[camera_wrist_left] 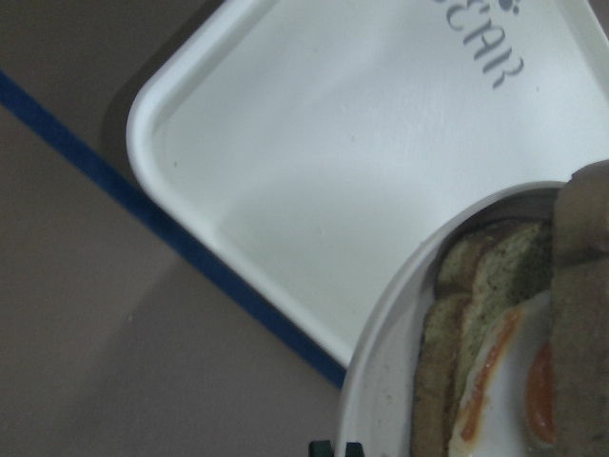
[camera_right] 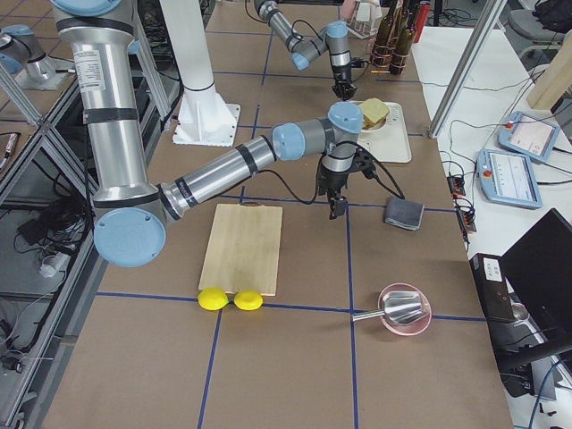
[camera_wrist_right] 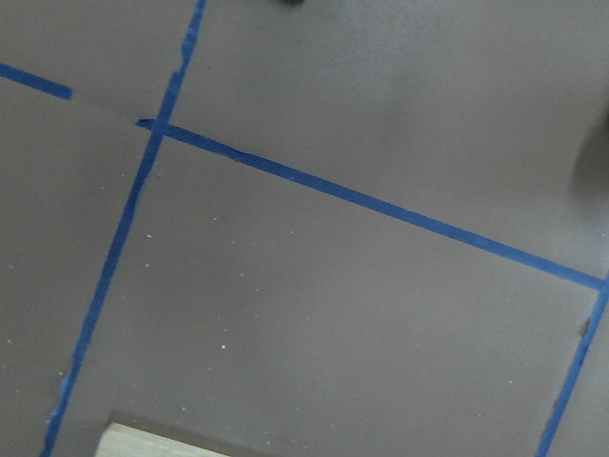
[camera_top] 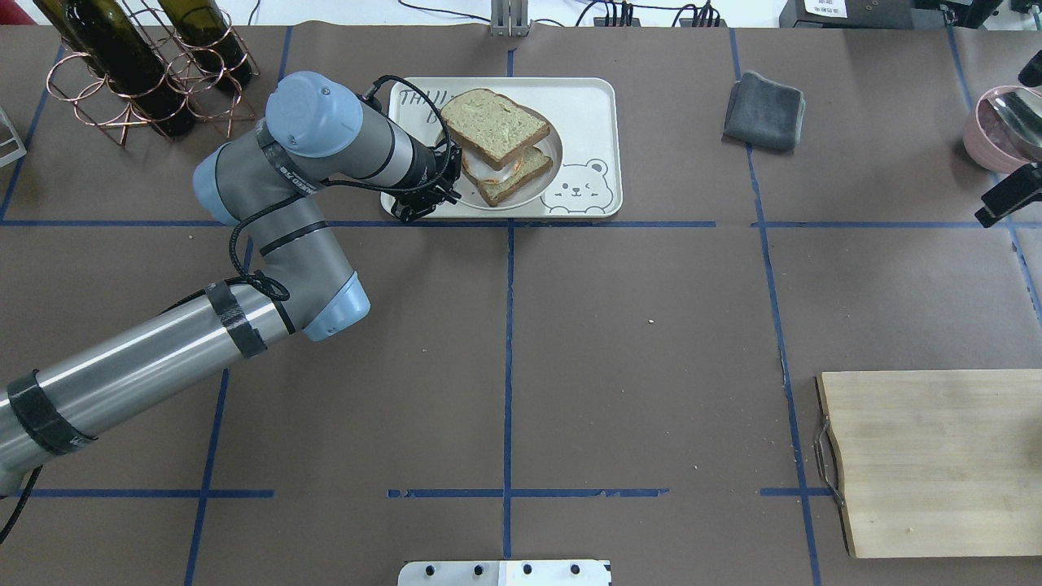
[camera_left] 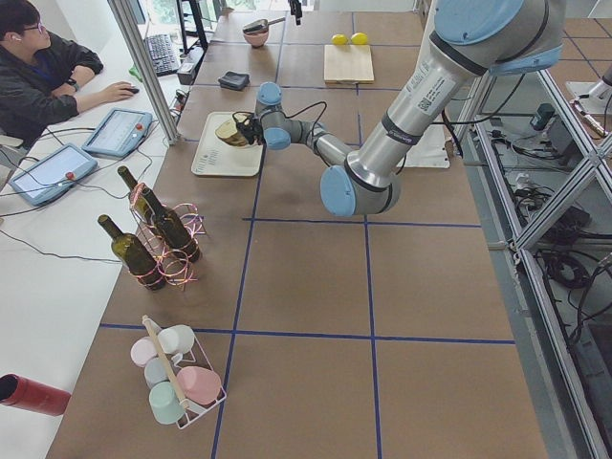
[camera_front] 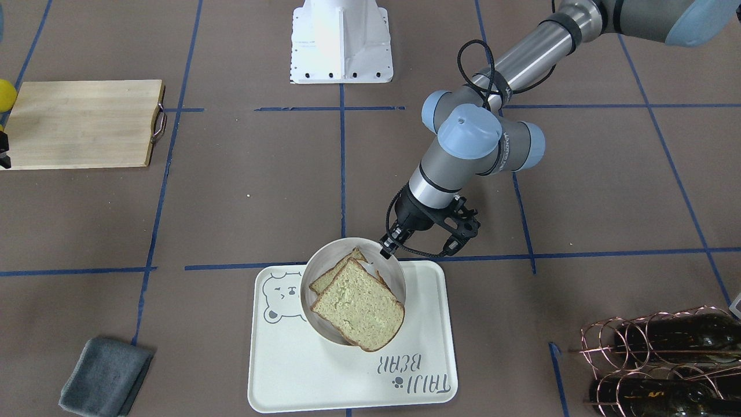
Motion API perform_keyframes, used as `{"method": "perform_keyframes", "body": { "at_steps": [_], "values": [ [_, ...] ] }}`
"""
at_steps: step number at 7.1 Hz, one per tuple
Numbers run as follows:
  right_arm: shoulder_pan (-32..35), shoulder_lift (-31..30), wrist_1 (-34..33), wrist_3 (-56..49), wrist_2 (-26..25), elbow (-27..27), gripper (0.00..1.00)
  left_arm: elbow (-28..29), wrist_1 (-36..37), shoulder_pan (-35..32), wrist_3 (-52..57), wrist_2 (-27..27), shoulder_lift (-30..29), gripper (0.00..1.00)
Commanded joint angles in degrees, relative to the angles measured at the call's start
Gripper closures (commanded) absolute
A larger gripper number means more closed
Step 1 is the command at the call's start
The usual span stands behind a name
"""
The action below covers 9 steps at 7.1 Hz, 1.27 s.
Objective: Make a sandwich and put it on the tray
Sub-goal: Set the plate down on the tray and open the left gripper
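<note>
The sandwich [camera_front: 359, 307], two speckled bread slices with a fried egg [camera_top: 488, 169] between them, lies on a small round white dish [camera_front: 324, 255]. The top slice hangs over the dish's edge. The dish sits tilted over the cream tray [camera_front: 301, 370] with the bear drawing. My left gripper [camera_front: 385, 250] is shut on the dish's rim at the tray's near edge; the left wrist view shows the rim [camera_wrist_left: 381, 362], egg [camera_wrist_left: 495, 381] and tray [camera_wrist_left: 314, 190]. My right gripper [camera_right: 338, 211] hangs over bare table between the board and the cloth; I cannot tell if it is open.
A wooden board [camera_top: 936, 464] with a metal handle lies on my right. A grey cloth [camera_top: 765, 110] lies right of the tray. A wire rack of wine bottles [camera_top: 138, 73] stands far left. A pink bowl [camera_top: 1005, 122] with a metal scoop is far right. Two lemons [camera_right: 231, 299] sit by the board.
</note>
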Motion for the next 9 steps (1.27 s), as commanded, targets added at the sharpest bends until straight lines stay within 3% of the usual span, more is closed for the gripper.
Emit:
{"method": "perform_keyframes", "body": {
  "at_steps": [1,3,5,7,8,9],
  "values": [
    [4.9,-0.7,0.0,-5.6,2.1,-4.3,0.00,5.5,-2.9,0.0,-0.6,2.2,-2.0,1.00],
    [6.1,-0.7,0.0,-5.5,3.5,-5.2,0.00,10.7,-6.4,0.2,-0.9,3.1,-4.5,1.00],
    [6.6,-0.6,0.0,-5.5,3.6,-5.6,0.00,12.1,-6.9,0.2,-1.0,3.6,-5.3,1.00],
    [7.1,-0.4,0.0,-5.6,4.0,-6.5,0.00,11.5,-6.6,-0.1,1.8,3.6,-4.7,0.39],
    [7.1,-0.1,0.0,-5.2,3.9,-6.6,0.00,6.8,-6.1,-0.6,3.0,3.4,-2.3,0.29],
    [7.2,0.0,0.1,-5.1,3.9,-7.0,0.00,-0.5,-5.7,-1.1,4.2,2.4,3.2,0.29]
  ]
}}
